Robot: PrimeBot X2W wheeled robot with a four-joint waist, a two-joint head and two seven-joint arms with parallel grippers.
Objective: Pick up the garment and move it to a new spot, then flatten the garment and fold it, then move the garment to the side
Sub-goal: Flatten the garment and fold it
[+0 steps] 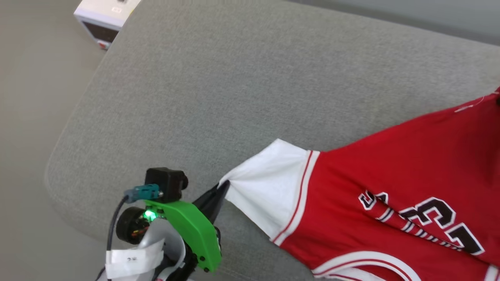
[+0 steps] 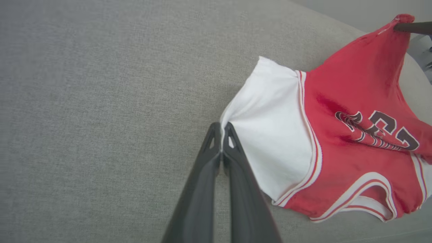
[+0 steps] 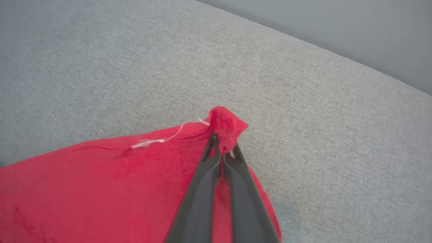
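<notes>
The garment (image 1: 406,171), a red jersey with white sleeves and black numbers, lies stretched across the grey cushion toward the right. My left gripper (image 1: 223,186) is shut on the edge of its white sleeve (image 2: 270,135), the fingertips pinching the cloth at the sleeve's corner (image 2: 221,127). In the right wrist view my right gripper (image 3: 222,145) is shut on a bunched red corner of the garment (image 3: 226,125), with a loose white thread beside it. The right gripper's dark fingers (image 2: 413,27) also hold that red corner at the top right of the left wrist view.
The wide grey cushion (image 1: 218,89) carries the garment; its rounded edge runs along the left with pale floor beyond. A white box (image 1: 103,17) stands on the floor at the upper left. A grey wall (image 3: 337,23) lies behind the cushion.
</notes>
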